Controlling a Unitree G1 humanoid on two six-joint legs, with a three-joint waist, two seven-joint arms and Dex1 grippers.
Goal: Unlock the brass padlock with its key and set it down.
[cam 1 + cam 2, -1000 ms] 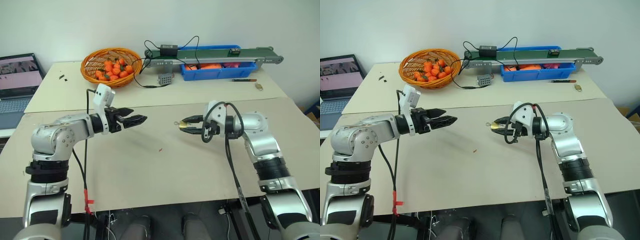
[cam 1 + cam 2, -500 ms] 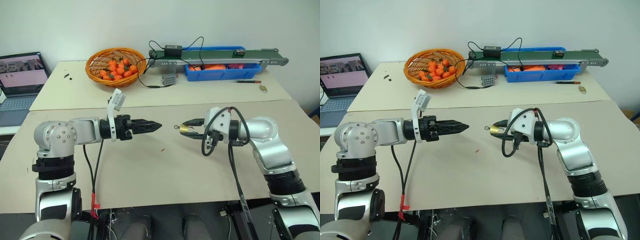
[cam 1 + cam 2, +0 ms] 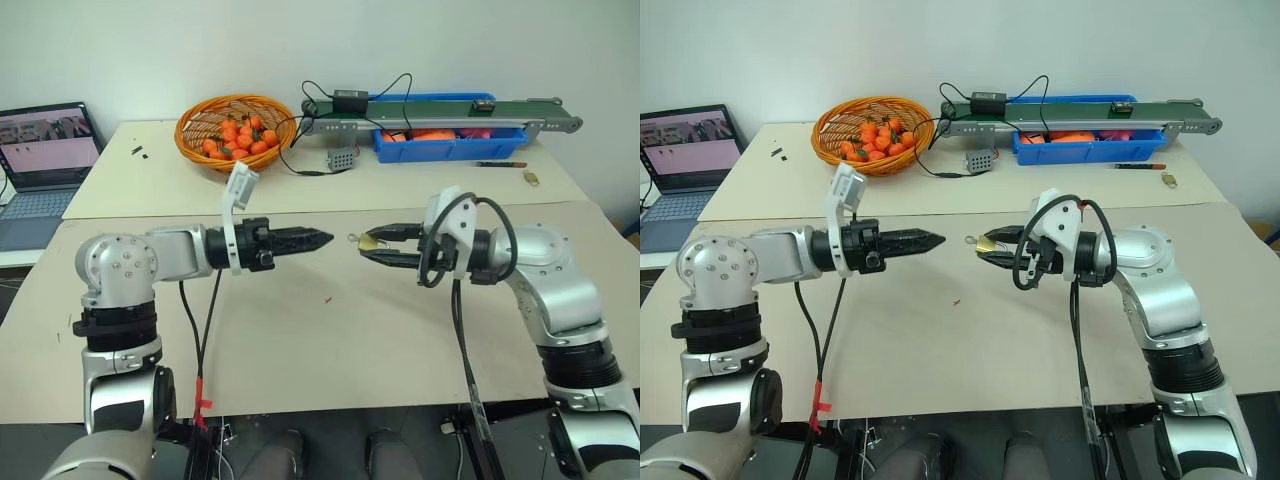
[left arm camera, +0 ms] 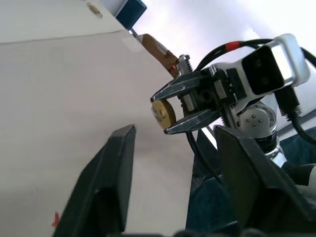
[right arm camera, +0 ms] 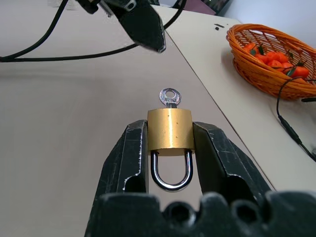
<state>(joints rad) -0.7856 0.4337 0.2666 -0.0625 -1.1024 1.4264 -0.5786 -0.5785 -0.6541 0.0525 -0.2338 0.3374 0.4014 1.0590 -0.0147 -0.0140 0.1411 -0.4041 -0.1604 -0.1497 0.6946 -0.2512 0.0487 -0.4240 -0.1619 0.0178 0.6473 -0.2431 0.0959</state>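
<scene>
Brass padlock [image 5: 169,129] sits clamped between my right end effector's [image 3: 372,243] two black fingers, held up above the tan table [image 3: 330,350], shackle pointing back toward the wrist. The key [image 5: 169,97] stands in the lock body, its round head poking out toward my left arm.

Against a second ago, both arms have closed in on the middle: my left end effector [image 3: 322,239] then hung well apart from the lock, and now its tip is near the key head, level with it, a small gap between them. Its fingers were spread a second ago; in the head views they now look drawn nearly together into a dark point, while the left wrist view shows the two fingers [image 4: 114,170] with a gap between them and nothing held. I read it as released and empty, partly narrowed. The right arm has lifted a little too, grip unchanged. The camera framing has shifted as well.

From the right wrist view I get the key's ring-shaped head and the silver U of the shackle clearly; the head views give just a yellow speck. The left wrist view looks at the lock's bottom face.

Farther back on the table stand an orange wicker basket [image 3: 195,140] of oranges [image 3: 240,135], a green conveyor [image 3: 440,111] over a blue bin [image 3: 450,148], and a laptop [image 3: 45,150] off to my left.
</scene>
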